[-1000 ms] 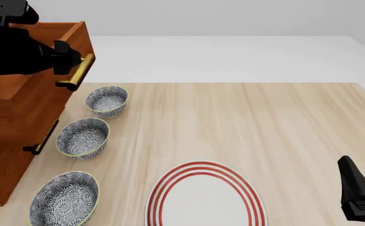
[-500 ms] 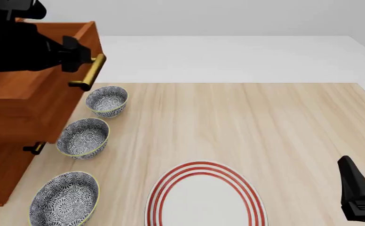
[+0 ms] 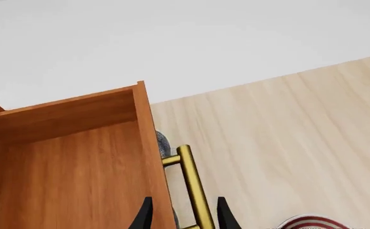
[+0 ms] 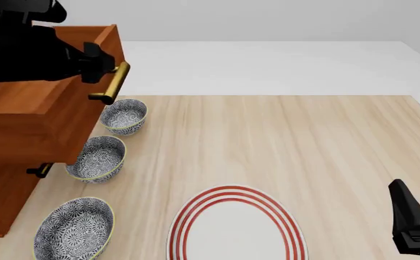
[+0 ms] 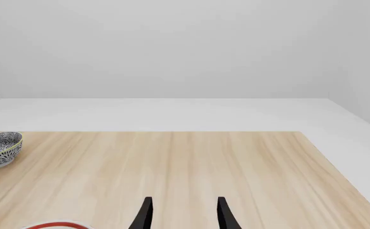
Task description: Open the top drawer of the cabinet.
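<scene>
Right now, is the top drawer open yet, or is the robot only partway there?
Partway, nearly there. The top drawer already juts out of the cabinet, overhanging the middle bowl, and its inside looks empty. The left claw has its fingers on either side of the brass handle. Perhaps a little more pulling is left, then letting go. The right claw hangs idle, open.

The cabinet stands at the table's left edge, its top drawer projecting rightward above the middle bowl. Three bowls run in a row just right of the cabinet: far bowl, middle bowl, near bowl. A plate lies at the near edge, right of the near bowl.
</scene>
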{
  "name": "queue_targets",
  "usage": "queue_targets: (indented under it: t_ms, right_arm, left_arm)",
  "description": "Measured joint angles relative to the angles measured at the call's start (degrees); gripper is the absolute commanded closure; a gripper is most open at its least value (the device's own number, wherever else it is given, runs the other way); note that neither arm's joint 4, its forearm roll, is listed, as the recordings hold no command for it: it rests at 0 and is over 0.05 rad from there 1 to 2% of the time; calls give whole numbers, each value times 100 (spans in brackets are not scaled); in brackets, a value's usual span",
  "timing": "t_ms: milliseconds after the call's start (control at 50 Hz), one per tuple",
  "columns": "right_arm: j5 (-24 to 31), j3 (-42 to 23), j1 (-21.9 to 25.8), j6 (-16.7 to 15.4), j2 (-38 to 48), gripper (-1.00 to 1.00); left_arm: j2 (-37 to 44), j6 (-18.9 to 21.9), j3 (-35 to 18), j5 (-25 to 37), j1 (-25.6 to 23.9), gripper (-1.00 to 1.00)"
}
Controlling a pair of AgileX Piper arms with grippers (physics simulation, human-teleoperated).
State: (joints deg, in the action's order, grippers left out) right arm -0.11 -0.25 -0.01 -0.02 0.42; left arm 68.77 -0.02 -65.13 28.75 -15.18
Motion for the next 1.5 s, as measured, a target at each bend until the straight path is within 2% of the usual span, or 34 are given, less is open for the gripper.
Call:
queue_targets:
  t_ms: [580, 1160, 1500]
  right_arm:
    - [0, 0, 0, 0, 0, -100]
    - [0, 0, 0, -1, 0, -100]
    - [0, 0, 0, 0, 0, -100]
  left_arm:
    - [-63, -273, 203, -112, -270, -100]
    - [-81, -712, 267, -245, -342, -100]
    - [-47, -763, 178, -116, -345, -100]
